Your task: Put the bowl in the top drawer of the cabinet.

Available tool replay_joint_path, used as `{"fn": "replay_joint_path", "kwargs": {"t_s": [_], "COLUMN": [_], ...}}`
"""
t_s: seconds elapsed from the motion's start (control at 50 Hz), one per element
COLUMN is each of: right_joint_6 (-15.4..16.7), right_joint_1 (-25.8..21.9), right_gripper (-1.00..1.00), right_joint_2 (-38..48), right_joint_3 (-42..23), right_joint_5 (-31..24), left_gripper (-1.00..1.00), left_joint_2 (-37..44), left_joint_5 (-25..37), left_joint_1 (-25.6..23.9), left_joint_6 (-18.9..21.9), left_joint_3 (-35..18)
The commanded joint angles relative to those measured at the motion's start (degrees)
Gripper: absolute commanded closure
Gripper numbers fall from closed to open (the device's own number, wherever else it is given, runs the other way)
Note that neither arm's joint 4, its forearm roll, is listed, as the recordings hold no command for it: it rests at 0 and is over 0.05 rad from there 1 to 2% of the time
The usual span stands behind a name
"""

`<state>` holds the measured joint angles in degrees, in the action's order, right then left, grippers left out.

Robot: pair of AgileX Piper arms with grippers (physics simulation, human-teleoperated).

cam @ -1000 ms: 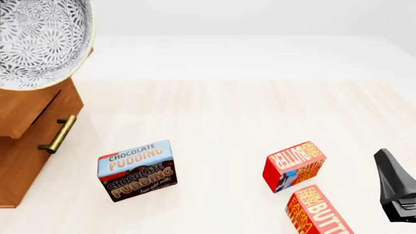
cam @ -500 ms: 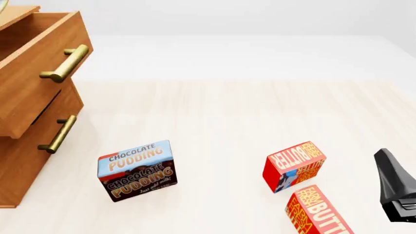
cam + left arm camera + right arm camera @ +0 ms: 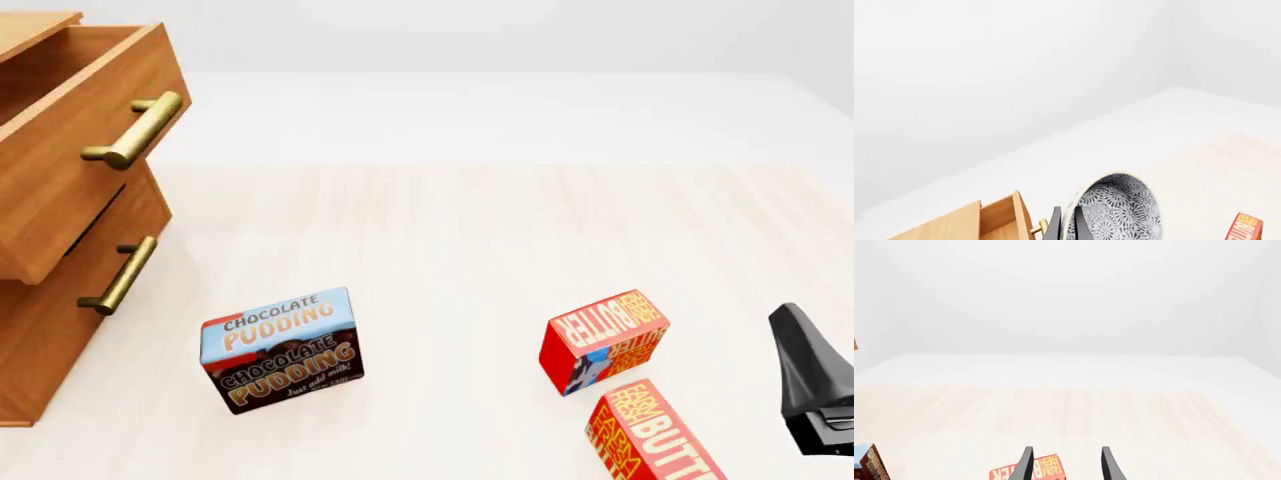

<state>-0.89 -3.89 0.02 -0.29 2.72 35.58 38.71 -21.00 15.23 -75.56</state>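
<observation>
Pinching the rim of the bowl (image 3: 1119, 210), the left claw (image 3: 1066, 226) shows only its two dark fingertips in its wrist view, one on each side of the bowl's edge, the gap between them no wider than the rim. The bowl stands on edge in that grip, its lacy grey-black inside turned sideways. Just beside the claw, on the side away from the bowl's inside, sits the top drawer (image 3: 997, 216), pulled out of the cabinet (image 3: 54, 330) with its open box visible; a bit of its brass handle (image 3: 1039, 227) peeks out next to the fingertips. Whether the bowl hangs over the drawer's opening or just in front of it is hard to tell from this low angle. Neither the left claw nor the bowl appears in the front view.

The right claw (image 3: 1065, 464) has its fingers spread apart with nothing between them. Just beyond its tips lies a red butter box (image 3: 1029, 471), and a second butter box (image 3: 654, 432) lies close under the claw in the front view. Farther out toward the cabinet stands the chocolate pudding box (image 3: 282, 348). All three boxes rest on the pale wooden table (image 3: 467, 230), well apart from the drawer.
</observation>
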Motion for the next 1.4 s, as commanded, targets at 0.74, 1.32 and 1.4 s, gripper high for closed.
{"fn": "replay_joint_path", "kwargs": {"t_s": [0.74, 1.32, 1.4], "right_joint_6": [-0.03, -0.09, -0.04], "right_joint_1": [0.07, 0.46, 0.38], "right_gripper": [-1.0, -1.0, -1.0], "right_joint_2": [0.0, 0.0, 0.0], "right_joint_3": [0.0, 0.0, -0.01], "right_joint_5": [0.25, 0.27, 0.29], "left_gripper": [1.0, 1.0, 1.0], "left_joint_2": [3.42, 9.0, 9.95], "left_joint_5": [0.14, -4.83, -5.17], "left_joint_1": [8.66, 20.21, 22.21], "left_joint_6": [-11.07, -17.95, -19.85], "left_joint_3": [-2.76, -0.59, -0.44]}}
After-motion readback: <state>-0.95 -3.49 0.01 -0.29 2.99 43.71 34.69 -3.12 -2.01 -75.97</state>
